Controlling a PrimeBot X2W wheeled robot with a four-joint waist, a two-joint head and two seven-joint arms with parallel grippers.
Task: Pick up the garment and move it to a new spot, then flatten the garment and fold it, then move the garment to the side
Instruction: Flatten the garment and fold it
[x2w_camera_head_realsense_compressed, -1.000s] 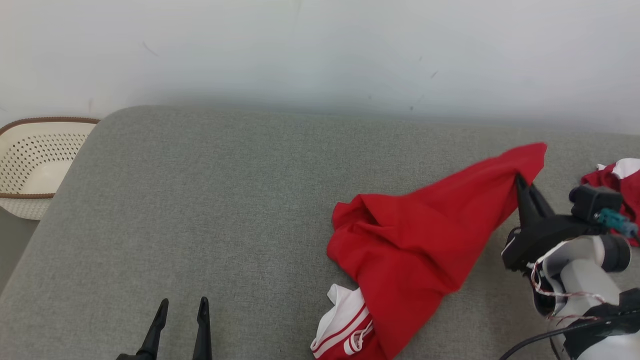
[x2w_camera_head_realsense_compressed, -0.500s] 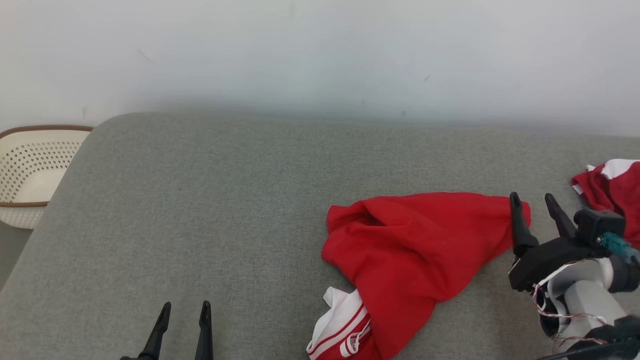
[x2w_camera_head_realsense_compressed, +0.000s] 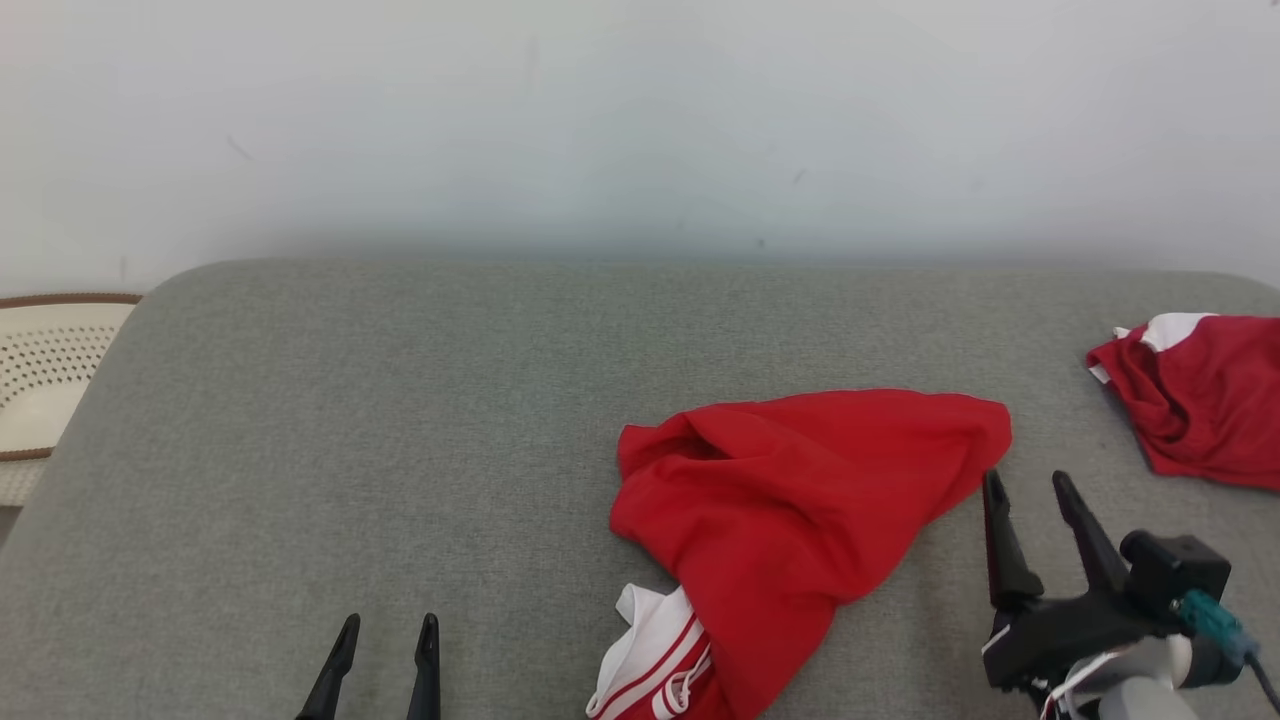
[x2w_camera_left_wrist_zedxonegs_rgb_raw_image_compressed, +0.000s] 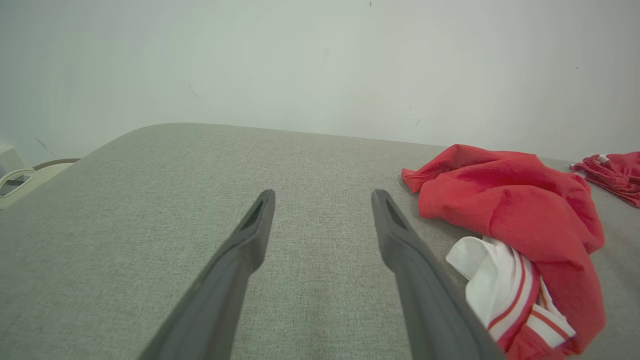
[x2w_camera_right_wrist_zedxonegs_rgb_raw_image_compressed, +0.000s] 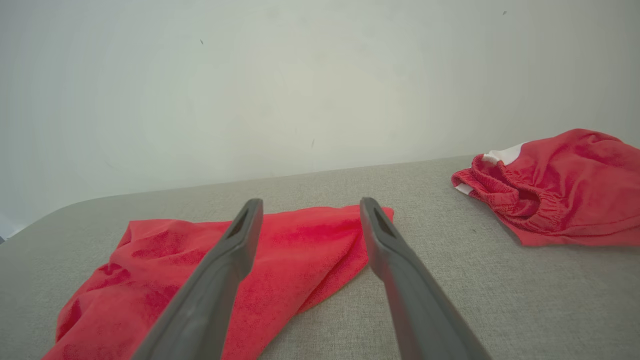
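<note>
The red garment (x2w_camera_head_realsense_compressed: 800, 500) lay crumpled at the lower centre-right of the frame on the grey padded surface (x2w_camera_head_realsense_compressed: 350, 420). The right pincer (x2w_camera_head_realsense_compressed: 1025, 482) stood spread and empty just beside the garment's right edge. The left pincer (x2w_camera_head_realsense_compressed: 390, 625), also spread, sat at the lower left. Another red piece (x2w_camera_head_realsense_compressed: 1200, 400) lay at the far right.

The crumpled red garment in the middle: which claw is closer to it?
The right claw: open, just beside the red garment's right corner. The left claw, also open, is much farther off to its left.
</note>
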